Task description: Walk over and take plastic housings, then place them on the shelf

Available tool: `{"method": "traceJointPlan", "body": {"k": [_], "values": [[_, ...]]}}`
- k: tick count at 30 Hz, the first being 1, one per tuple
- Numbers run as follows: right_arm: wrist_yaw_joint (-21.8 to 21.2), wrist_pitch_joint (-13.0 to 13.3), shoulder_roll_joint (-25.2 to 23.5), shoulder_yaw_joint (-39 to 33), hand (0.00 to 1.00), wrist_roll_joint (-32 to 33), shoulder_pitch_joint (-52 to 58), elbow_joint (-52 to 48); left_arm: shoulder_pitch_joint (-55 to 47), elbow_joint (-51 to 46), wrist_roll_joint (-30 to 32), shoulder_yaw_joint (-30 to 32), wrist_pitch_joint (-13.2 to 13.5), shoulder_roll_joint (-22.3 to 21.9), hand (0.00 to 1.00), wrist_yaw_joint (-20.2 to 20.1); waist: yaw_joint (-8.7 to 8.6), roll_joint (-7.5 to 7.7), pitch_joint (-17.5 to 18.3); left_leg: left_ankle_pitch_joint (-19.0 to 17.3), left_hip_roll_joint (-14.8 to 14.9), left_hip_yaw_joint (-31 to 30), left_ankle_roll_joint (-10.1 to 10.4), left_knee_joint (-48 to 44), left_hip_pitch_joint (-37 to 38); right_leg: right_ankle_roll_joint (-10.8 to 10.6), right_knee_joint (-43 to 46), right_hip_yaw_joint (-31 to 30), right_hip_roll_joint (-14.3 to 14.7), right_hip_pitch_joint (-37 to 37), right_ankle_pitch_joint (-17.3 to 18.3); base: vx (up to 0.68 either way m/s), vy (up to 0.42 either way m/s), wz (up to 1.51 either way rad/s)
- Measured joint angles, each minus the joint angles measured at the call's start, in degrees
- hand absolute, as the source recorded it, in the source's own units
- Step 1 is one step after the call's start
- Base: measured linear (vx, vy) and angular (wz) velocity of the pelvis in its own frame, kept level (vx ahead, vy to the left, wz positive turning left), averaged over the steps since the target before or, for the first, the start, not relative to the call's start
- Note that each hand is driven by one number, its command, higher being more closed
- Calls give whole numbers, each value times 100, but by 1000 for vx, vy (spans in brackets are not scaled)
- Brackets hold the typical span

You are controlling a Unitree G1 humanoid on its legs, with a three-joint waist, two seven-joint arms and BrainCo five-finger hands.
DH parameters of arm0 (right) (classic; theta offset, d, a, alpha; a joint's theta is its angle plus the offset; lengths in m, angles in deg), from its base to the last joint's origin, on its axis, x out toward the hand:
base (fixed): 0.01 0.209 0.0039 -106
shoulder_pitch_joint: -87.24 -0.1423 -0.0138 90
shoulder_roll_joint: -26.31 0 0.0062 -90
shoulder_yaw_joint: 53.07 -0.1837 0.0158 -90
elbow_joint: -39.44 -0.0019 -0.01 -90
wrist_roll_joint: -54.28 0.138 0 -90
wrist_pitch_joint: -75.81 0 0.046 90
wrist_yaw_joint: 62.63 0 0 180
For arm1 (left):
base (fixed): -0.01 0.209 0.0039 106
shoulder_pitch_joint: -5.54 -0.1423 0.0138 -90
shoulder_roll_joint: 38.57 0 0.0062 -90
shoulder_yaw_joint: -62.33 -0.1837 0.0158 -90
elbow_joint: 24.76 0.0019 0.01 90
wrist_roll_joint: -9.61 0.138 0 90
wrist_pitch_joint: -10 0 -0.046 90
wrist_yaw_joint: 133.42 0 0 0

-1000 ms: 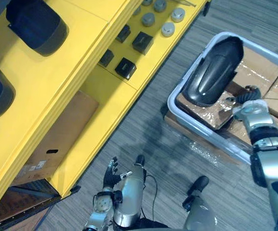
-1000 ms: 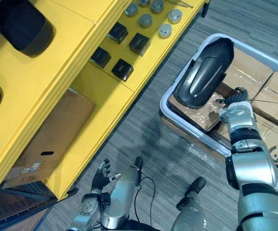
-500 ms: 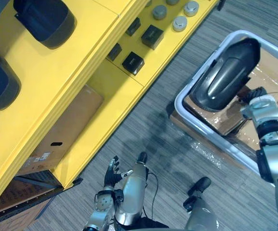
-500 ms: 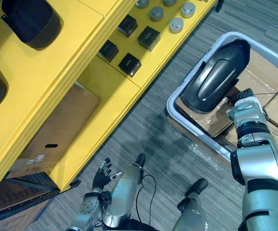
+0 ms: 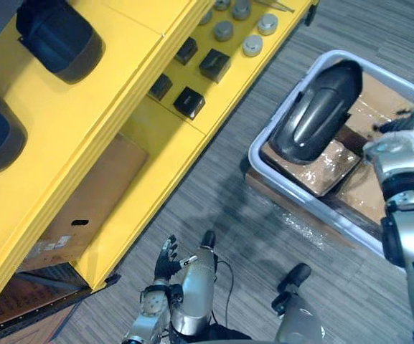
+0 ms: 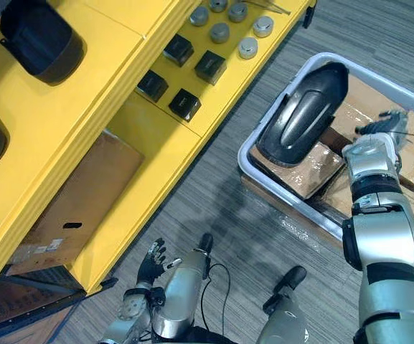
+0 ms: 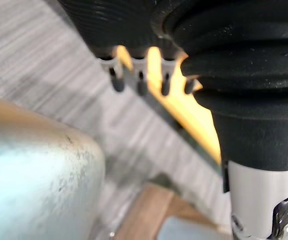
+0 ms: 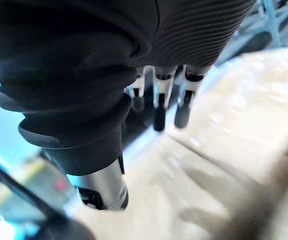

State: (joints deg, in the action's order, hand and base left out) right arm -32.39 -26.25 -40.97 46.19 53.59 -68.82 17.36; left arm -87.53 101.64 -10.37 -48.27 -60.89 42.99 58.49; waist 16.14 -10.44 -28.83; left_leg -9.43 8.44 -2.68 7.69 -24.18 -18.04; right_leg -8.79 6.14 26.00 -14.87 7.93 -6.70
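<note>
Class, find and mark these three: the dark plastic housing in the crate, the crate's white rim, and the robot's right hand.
plastic housing (image 6: 300,115), right eye view, middle of its glossy shell.
crate (image 6: 284,199), right eye view, its near white rim.
right hand (image 6: 379,129), right eye view, its dark back.

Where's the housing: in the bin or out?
In. The housing lies tilted inside the bin, on the wrapped boxes. The right hand is beside it, fingers straight, not gripping.
</note>
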Motion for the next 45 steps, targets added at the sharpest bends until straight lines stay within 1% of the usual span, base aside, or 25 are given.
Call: {"method": "traceJointPlan", "body": {"k": [1,2,5,9,11,13,14,15,20,28,29,32,34,36,38,40,41,43,45], "values": [[37,98,19,3,0,0,-11,-14,-4,2,0,-1,-1,5,0,-2,-15,0,0,0,-2,-1,0,0,1,0,1,0,-1,-3,0,0,0,0],[114,255,61,20,0,4,-15,-49,-6,2,-15,-11,-1,13,0,-6,-24,0,0,0,-1,-5,0,0,2,0,9,3,-1,-4,0,0,0,0],[92,430,85,156,0,152,-23,-208,-5,0,-40,-34,-7,34,0,-44,-36,0,0,1,-3,-8,-1,-1,3,1,16,4,-5,-2,1,0,0,0],[-118,452,34,258,0,237,-31,-225,-4,-5,-63,-41,-3,41,0,-92,-11,0,0,1,-13,-15,-1,-1,0,12,28,14,-20,5,12,0,0,0],[-169,434,4,273,0,310,-30,-225,-5,2,-175,-47,0,42,0,-95,9,-1,0,2,-14,-18,1,0,-3,17,31,23,-22,9,17,0,0,0],[-205,394,-50,278,0,336,-27,-222,-5,10,-199,-57,38,42,0,-96,30,-4,-1,3,-20,-33,3,4,-9,20,38,42,-28,16,23,-4,7,2],[-284,315,-78,281,0,340,-27,-220,-5,13,-200,-68,64,41,0,-93,44,-9,-3,3,-29,-43,3,11,-9,22,39,55,-35,18,29,-2,17,5],[-307,294,-97,294,0,344,-23,-214,-4,17,-200,-75,87,41,0,-92,54,-12,-4,4,-37,-48,2,21,-11,22,43,62,-44,19,36,3,18,6],[-475,285,-147,501,0,346,-2,-202,-3,22,-209,-90,116,30,0,-92,80,-40,-5,34,-143,-98,-18,64,-53,-7,284,92,-190,114,158,31,28,9],[-715,159,-183,728,0,318,29,-149,1,4,-224,-91,149,-8,0,-94,195,-73,-4,34,-174,-129,-18,46,-109,6,427,112,-252,202,235,-3,6,1],[-797,75,-194,744,0,315,78,-144,2,4,-226,-98,146,-16,0,-94,202,-91,-6,33,-187,-150,-18,23,-109,1,507,129,-280,206,286,-15,10,6],[-834,-43,-213,755,0,311,88,-84,2,4,-227,-101,141,-24,0,-93,203,-107,-8,33,-204,-160,-18,14,-110,-3,560,142,-307,224,315,-33,17,5],[-1033,-211,-220,762,0,308,127,-46,2,3,-228,-104,141,-24,0,-93,211,-108,-7,32,-207,-169,-18,10,-111,3,560,163,-312,220,321,0,0,0],[-1159,-271,-242,763,0,271,150,12,2,3,-239,-106,141,-24,0,-91,212,-108,-7,32,-207,-175,-19,10,-115,6,560,176,-312,219,325,0,0,0],[-1293,-389,-264,764,0,213,239,24,2,3,-257,-113,139,-24,0,-87,215,-114,-3,33,-206,-191,-19,5,-132,7,568,197,-312,224,329,-1,5,2],[-1316,-431,-267,763,0,205,236,17,2,2,-259,-119,139,-23,0,-84,218,-120,1,33,-206,-203,-18,-6,-158,10,596,207,-315,253,334,-2,6,2],[-1332,-445,-267,763,100,203,232,15,2,0,-259,-121,139,-23,0,-84,222,-120,1,33,-205,-203,-18,-8,-162,12,615,207,-319,266,340,0,0,0],[-1370,-458,-265,762,100,164,231,16,1,-16,-259,-132,134,-17,0,-83,232,-121,2,33,-203,-204,-18,-20,-177,19,653,208,-327,294,358,-18,7,0],[-1407,-555,-259,762,100,-21,231,15,2,-26,-263,-147,117,-7,0,-80,233,-123,3,33,-202,-207,-18,-31,-181,37,677,211,-334,300,378,-34,11,1]]}}
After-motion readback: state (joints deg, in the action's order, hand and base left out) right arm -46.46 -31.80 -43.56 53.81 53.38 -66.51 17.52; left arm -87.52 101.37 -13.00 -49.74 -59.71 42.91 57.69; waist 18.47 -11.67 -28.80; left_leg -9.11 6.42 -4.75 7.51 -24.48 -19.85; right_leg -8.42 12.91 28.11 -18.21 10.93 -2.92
